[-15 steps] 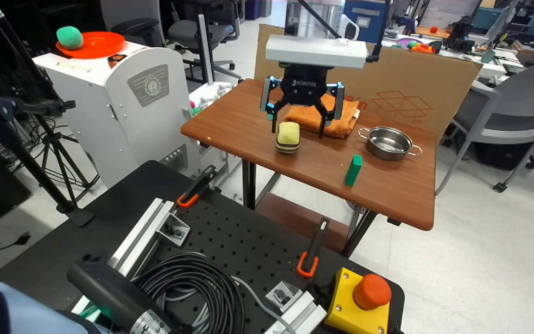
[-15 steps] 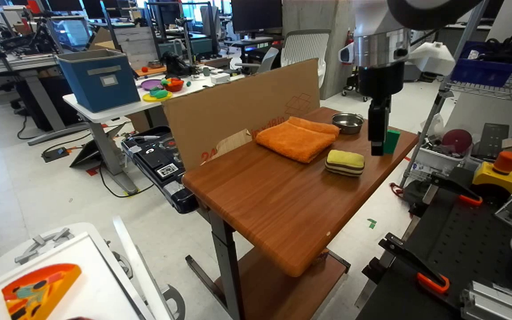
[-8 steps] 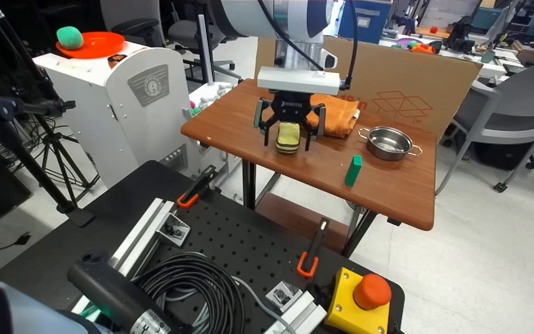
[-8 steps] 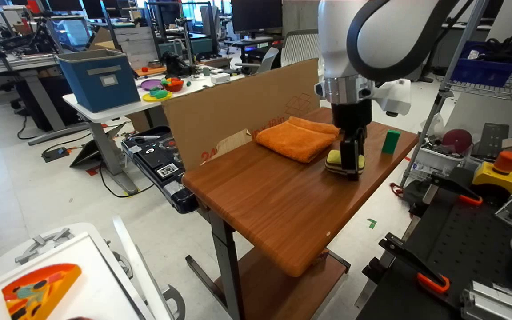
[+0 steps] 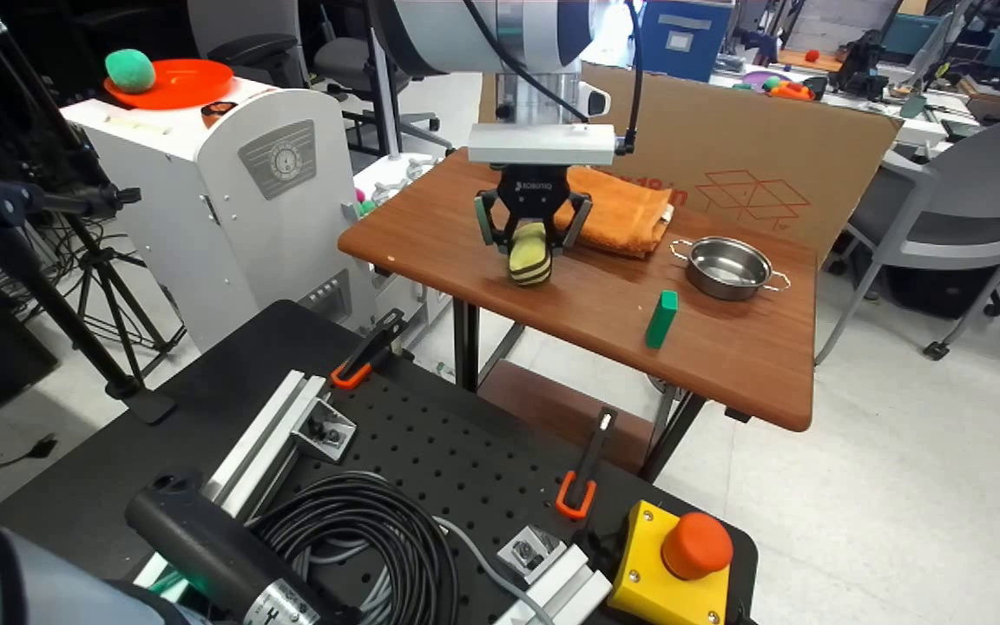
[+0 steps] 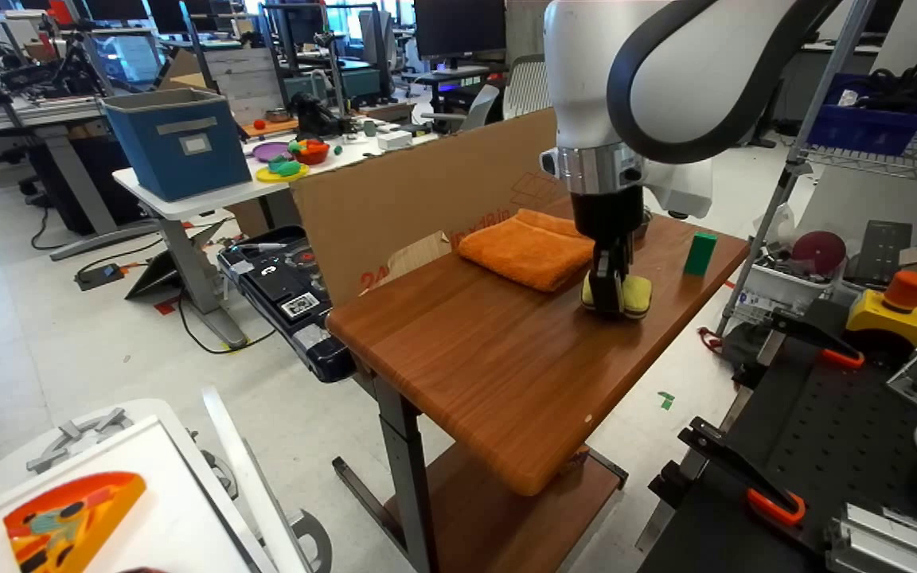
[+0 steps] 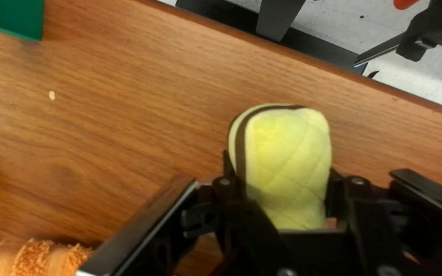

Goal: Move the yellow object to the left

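The yellow object (image 5: 530,254) is a small rounded cushion-like block with dark stripes on its side. It sits on the brown table, turned slightly askew and pinched in. My gripper (image 5: 531,246) points down over it, a finger on either side. In the wrist view the yellow object (image 7: 290,153) fills the space between the fingers of my gripper (image 7: 280,170), and its sides look squeezed where they touch. A finger covers part of the yellow object (image 6: 637,296) in an exterior view. Its underside appears to be on or very close to the tabletop.
Behind the gripper lies a folded orange cloth (image 5: 617,213), with a cardboard panel (image 5: 760,165) standing along the table's far edge. A green block (image 5: 662,319) stands upright near the front edge, and a metal pot (image 5: 728,267) sits beyond it.
My gripper has come down from above onto the yellow object, and its jaws have closed in around it. The yellow object has turned a little and is squeezed narrower.
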Tool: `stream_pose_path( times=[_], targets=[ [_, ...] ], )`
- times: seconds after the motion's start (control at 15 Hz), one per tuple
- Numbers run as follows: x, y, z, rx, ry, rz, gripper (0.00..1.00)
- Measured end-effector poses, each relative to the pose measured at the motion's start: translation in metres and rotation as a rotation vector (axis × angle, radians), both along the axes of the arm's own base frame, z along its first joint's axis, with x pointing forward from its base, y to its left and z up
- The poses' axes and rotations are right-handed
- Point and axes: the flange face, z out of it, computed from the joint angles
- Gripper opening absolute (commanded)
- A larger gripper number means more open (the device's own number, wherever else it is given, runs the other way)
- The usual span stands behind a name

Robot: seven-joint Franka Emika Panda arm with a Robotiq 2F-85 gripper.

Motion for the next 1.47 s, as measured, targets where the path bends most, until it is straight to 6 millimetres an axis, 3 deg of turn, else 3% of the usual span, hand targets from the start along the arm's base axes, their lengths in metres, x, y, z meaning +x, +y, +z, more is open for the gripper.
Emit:
stream_pose_path(
  times=[0.13, 0.33, 0.6, 0.8, 0.93, 1.07, 1.33, 1.4, 1.47],
  targets=[
    [-0.004, 0.004, 0.006, -0.001, -0.005, 0.012, 0.01],
    [-0.018, 0.027, 0.026, 0.014, -0.023, 0.056, 0.02],
    [-0.046, 0.099, 0.068, 0.106, -0.082, 0.092, 0.04],
    [-0.061, 0.146, 0.084, 0.185, -0.097, 0.076, 0.04],
    [-0.065, 0.158, 0.083, 0.214, -0.101, 0.055, 0.04],
    [-0.063, 0.158, 0.072, 0.223, -0.103, 0.037, 0.04],
    [-0.056, 0.145, 0.032, 0.219, -0.073, -0.003, 0.04],
    [-0.054, 0.141, 0.021, 0.216, -0.061, -0.014, 0.19],
    [-0.052, 0.139, 0.010, 0.214, -0.052, -0.022, 0.42]
  ],
)
